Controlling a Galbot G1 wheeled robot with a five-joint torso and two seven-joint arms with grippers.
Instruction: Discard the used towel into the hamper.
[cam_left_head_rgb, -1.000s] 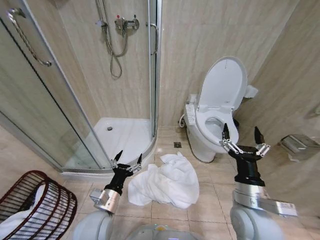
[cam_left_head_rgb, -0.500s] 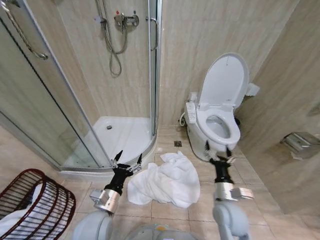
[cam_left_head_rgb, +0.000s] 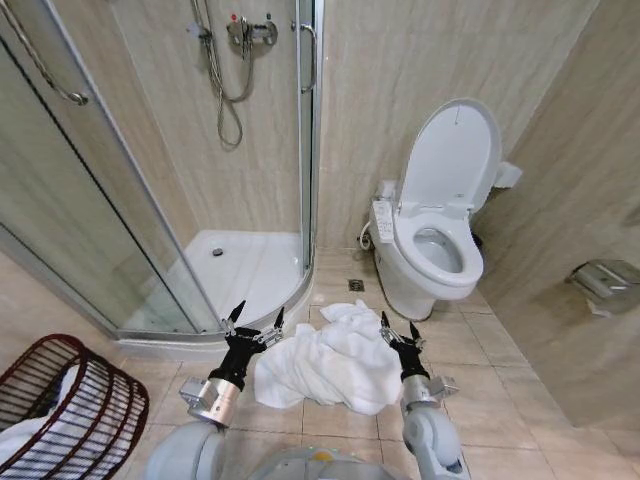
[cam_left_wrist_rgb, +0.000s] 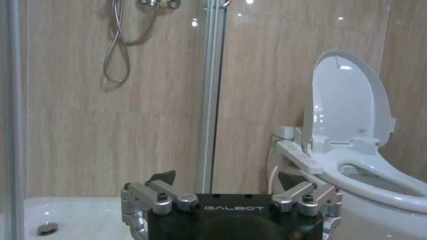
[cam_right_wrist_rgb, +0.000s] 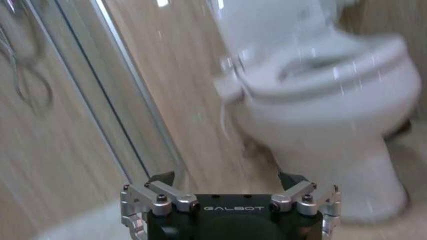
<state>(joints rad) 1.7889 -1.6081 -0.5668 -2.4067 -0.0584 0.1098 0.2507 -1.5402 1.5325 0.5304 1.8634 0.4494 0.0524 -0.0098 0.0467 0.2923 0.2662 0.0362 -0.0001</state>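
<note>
The used towel (cam_left_head_rgb: 330, 365), white and crumpled, lies on the tiled floor between my two arms. At its left edge my left gripper (cam_left_head_rgb: 258, 318) points forward, open and holding nothing; its fingers (cam_left_wrist_rgb: 161, 178) frame the shower wall in the left wrist view. My right gripper (cam_left_head_rgb: 400, 327) hangs low at the towel's right edge, open and empty, and its fingers (cam_right_wrist_rgb: 162, 179) face the toilet base in the right wrist view. The hamper (cam_left_head_rgb: 70, 415), a dark red-brown barred basket, stands at the lower left with white cloth inside it.
A glass shower enclosure (cam_left_head_rgb: 150, 220) with a white tray (cam_left_head_rgb: 245, 265) takes up the left and middle. A white toilet (cam_left_head_rgb: 435, 240) with its lid raised stands at the right wall. A metal paper holder (cam_left_head_rgb: 605, 285) hangs on the right wall.
My right arm has dropped and swung left from beside the toilet down to the towel's right edge. The left arm stayed put. The view has shifted slightly.
</note>
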